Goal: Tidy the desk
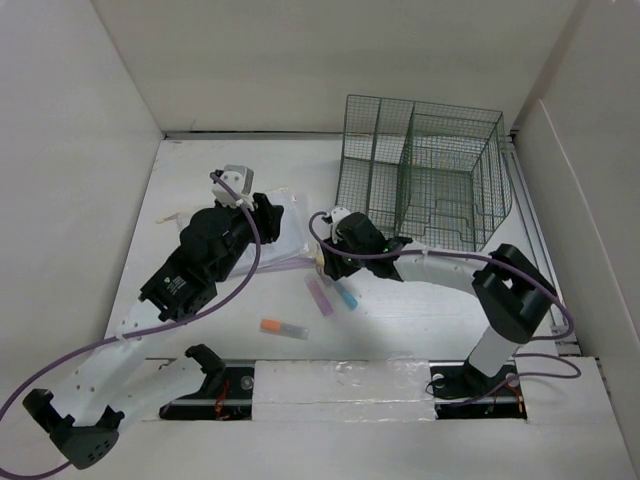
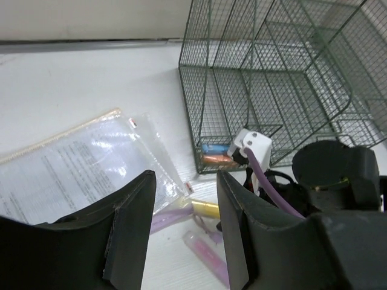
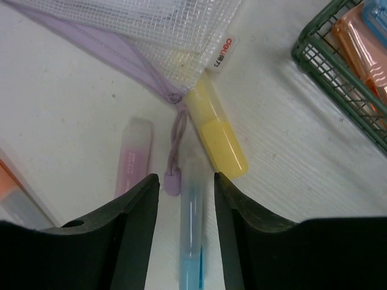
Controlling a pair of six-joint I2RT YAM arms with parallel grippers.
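I am seeing the bench [image 1: 400, 325] whole only in the top view. It is lying flat between white walls and filling the middle of the frame. Its longer side is appearing to run left to right, its shorter side up toward the back wall. The wrist views are showing only patches of it.

The top view is placing the green wire basket [image 1: 425, 170] at upper right and an orange highlighter [image 1: 283, 328] lying alone at lower centre. It is leaving both sets of fingers too dark to read.

The left wrist view is settling one: the left pincer [image 2: 184, 181] is standing released with nothing between its fingers, and a clear document sleeve [image 2: 72, 163] is lying beyond it at left. Here I am seeing an orange marker [image 2: 219, 159] and a blue marker [image 2: 213, 147] lying in the basket's near corner.

The right wrist view is showing the right pincer [image 3: 186, 178] released too, straddling a blue highlighter [image 3: 192, 241] with a gap on each side. A yellow highlighter [image 3: 217, 130] is lying just beside it, its upper end under a mesh pouch [image 3: 151, 30]. A pink highlighter [image 3: 134, 154] is lying at left, and the pouch's purple zip pull [image 3: 172, 181] is resting between them.
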